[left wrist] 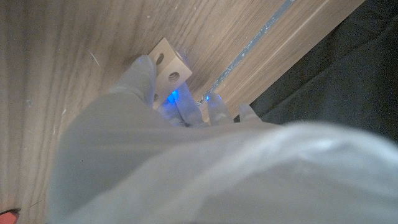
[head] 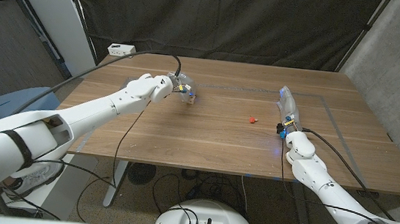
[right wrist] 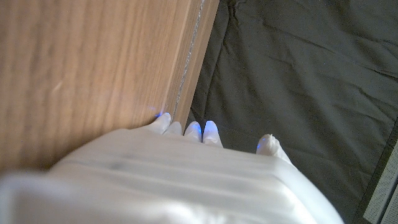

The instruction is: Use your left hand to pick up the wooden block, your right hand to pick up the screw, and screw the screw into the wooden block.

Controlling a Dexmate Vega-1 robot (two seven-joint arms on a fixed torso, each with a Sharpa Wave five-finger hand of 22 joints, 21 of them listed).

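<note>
Right hand (head: pixel 286 109) waits with fingers apart, holding nothing, screw (head: pixel 253 119) at its 9 o'clock: tiny, rigid, roll-prone, pinch its shank; left hand (head: pixel 177 86) closes around light, stiff block (left wrist: pixel 168 65).

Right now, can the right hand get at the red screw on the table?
Probably yes: the screw lies alone on bare table, beside the right hand, with nothing between them.
</note>
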